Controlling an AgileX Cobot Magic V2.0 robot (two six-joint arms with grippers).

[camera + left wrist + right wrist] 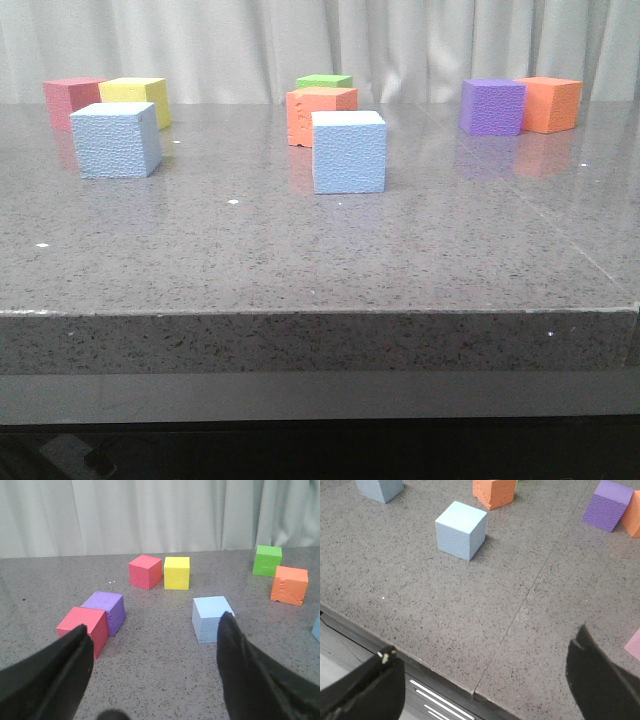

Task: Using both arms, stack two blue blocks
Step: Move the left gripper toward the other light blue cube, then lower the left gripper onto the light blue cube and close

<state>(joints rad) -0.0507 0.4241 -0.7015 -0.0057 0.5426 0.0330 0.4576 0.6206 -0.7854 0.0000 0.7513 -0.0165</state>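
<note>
Two pale blue foam blocks stand apart on the grey stone table. One is at the left [117, 139], the other near the middle [348, 151]. No gripper shows in the front view. In the left wrist view my left gripper [154, 622] is open and empty, well above the table. The left blue block [212, 618] stands just beyond its right finger [240, 660], and the middle block is a sliver at the frame edge [317, 625]. In the right wrist view my right gripper [485, 642] is open and empty above the table's front edge. The middle blue block [461, 529] and the left one [380, 488] are well ahead.
Red [70, 100] and yellow [138, 98] cubes stand behind the left blue block. Orange [320, 112] and green [324, 81] cubes stand behind the middle one. Purple [492, 106] and orange [548, 103] cubes are at back right. Another red [85, 630] and purple [105, 611] pair lies near my left gripper.
</note>
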